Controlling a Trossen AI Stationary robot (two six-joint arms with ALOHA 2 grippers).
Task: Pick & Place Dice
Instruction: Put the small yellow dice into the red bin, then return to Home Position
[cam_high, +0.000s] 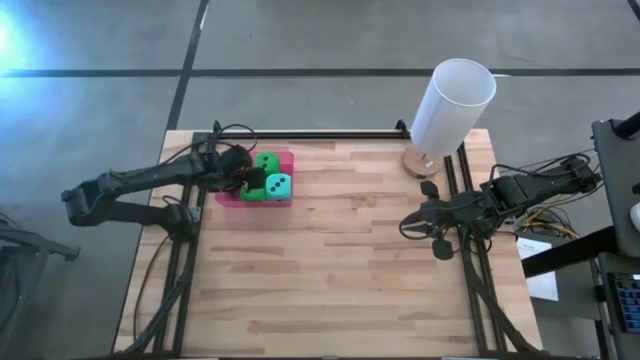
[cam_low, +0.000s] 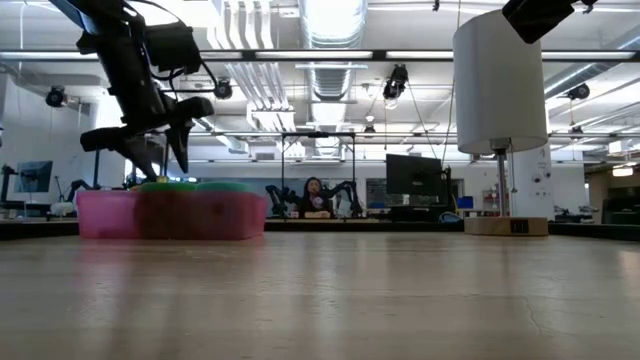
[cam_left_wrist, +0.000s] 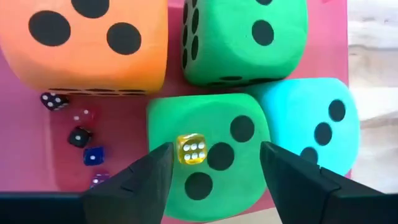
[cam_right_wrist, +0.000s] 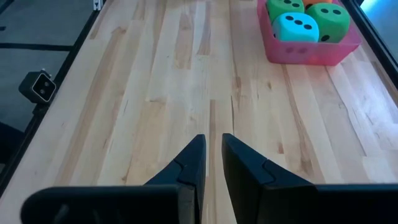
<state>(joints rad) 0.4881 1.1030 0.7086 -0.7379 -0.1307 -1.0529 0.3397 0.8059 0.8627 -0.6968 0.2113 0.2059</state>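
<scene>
The dice, four soft foam cubes with black pips, are all seen packed inside the pink plastic tray (cam_high: 287, 197), directly beneath the left gripper (cam_left_wrist: 214, 168). From left to right under its fingers, the orange die (cam_left_wrist: 87, 43) lies at the far left, one bright green die (cam_left_wrist: 245, 37) beyond the fingertips, the other green die (cam_left_wrist: 208, 155) right between the spread jaws, and the teal die (cam_left_wrist: 317, 127) just to the right. A tiny yellow die (cam_left_wrist: 191, 149) is resting on that nearer green cube, nothing being pinched. More tiny dice (cam_left_wrist: 79, 137) are scattered beside it. The placing of the big cubes is judged essentially finished. The right gripper (cam_right_wrist: 213, 158), pressed nearly together, is parked well apart over bare wooden table (cam_high: 350, 270).
</scene>
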